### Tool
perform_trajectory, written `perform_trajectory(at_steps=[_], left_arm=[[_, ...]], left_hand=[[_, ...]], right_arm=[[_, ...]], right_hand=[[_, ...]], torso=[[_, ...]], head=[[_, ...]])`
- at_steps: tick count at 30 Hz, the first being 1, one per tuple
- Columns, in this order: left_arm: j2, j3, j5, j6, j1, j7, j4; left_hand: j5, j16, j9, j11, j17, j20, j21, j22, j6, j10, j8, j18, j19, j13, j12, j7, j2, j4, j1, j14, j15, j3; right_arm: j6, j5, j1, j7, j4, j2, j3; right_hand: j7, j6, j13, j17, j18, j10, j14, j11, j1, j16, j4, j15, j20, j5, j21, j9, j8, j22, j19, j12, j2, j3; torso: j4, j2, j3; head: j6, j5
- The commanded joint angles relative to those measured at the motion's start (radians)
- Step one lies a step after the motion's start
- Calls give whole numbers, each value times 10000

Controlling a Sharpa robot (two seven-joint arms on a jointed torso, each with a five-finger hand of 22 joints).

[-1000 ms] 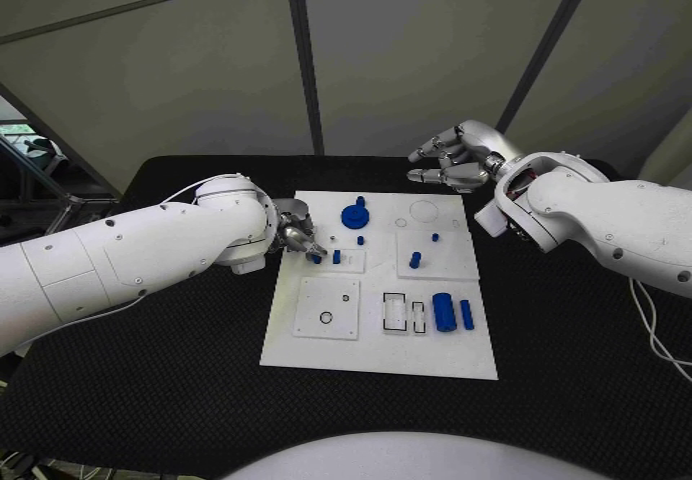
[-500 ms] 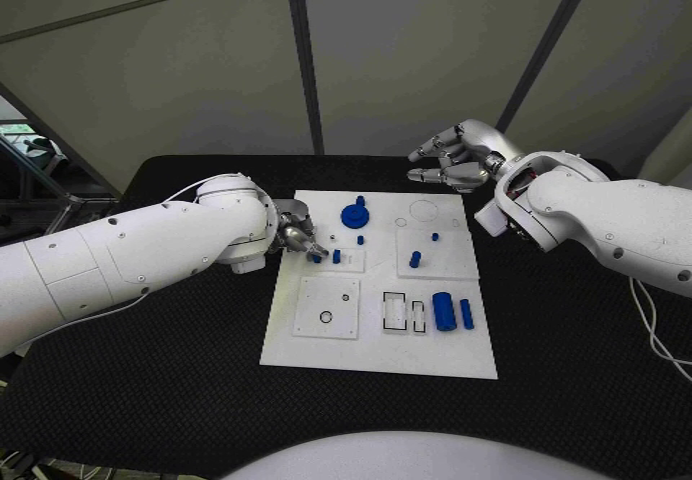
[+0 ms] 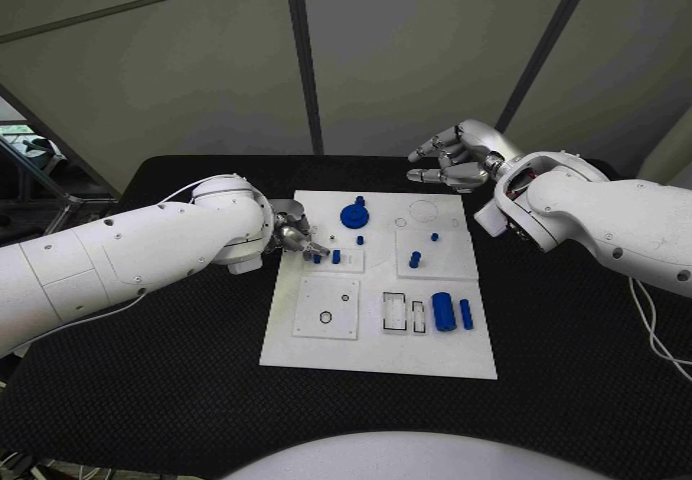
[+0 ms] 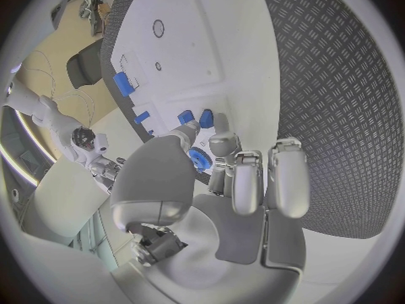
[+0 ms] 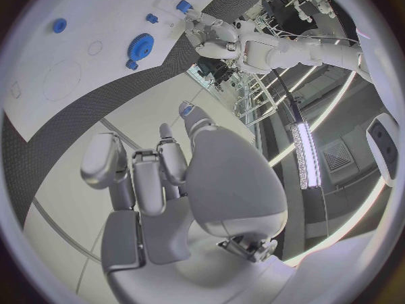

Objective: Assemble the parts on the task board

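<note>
- My left hand (image 3: pixel 296 238) sits low at the left edge of the task board (image 3: pixel 378 352), fingertips just above a small blue peg (image 3: pixel 316 257). In the left wrist view, that peg (image 4: pixel 185 117) shows between thumb and finger, with a second one just beside it.
- As I judge it, the step is leaving this peg on the small square plate by the board's left edge and moving on to the blue gear. I should keep the peg upright and lift my hand straight up, not sideways, so it does not nudge the neighbouring peg (image 3: pixel 336 257).
- The blue gear (image 3: pixel 355 214) stands just beyond my left fingers.
- My right hand (image 3: pixel 454 158) hovers off the board's far right corner above the table (image 3: pixel 173 400), fingers curled in, holding nothing.
- The larger blue blocks (image 3: pixel 444 311) lie near the board's right side, well apart from both hands.
</note>
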Motion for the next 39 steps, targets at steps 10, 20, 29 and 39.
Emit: perform_trajectory(at_steps=[10,20,29,39], left_arm=[[-181,46,303,-1422,2,106,202],[-339,185,1474,-2969,2,1353,157],[-46,195,1109,-3399,6,4296,68],[459,37,-1872,-3532,7,5428,-83]], left_hand=[[-18,29,-32,17,2596,-91,-52,1171,24,-80,-84,-880,470,-137,-40,24,212,489,30,1042,-61,-959],[147,-209,-362,516,2331,189,-5022,-2812,-1209,-2200,-700,73,-1334,-2892,-2463,568,563,468,905,943,321,-1775],[84,-7682,-2154,1393,-4821,956,-9231,-5882,-1862,-4424,-2359,460,-3314,-4867,-4993,1436,320,-802,4422,-3605,1209,-613],[44,-4184,-3373,1215,-2881,820,-7107,-4191,-1165,-3550,-3077,337,-2205,-6277,-5808,1199,-277,-937,4554,-1322,952,-360]], right_arm=[[96,-23,15,58,-46,28,5],[96,-23,14,51,-85,29,5],[62,-35,15,60,-98,50,4],[38,-80,15,92,-103,108,3]], right_hand=[[-12,-24,-22,724,124,-32,603,-26,-70,-75,39,-64,-43,53,-58,-13,31,-24,-18,-69,74,0],[-12,-24,-22,724,124,-32,603,-26,-70,-75,39,-64,-43,53,-58,-13,31,-24,-18,-69,74,0],[-12,-29,-32,728,124,-40,604,-26,-81,-74,48,-63,-43,55,-61,-14,32,-26,-18,-80,77,-2],[-12,-29,-48,723,125,-51,603,-26,-78,-78,48,-64,-43,59,-65,-14,34,-33,-21,-97,82,2]], torso=[[11,5,-2],[0,-5,14],[-16,23,7],[6,23,3]], head=[[13,2],[22,-22],[137,-114],[157,-184]])
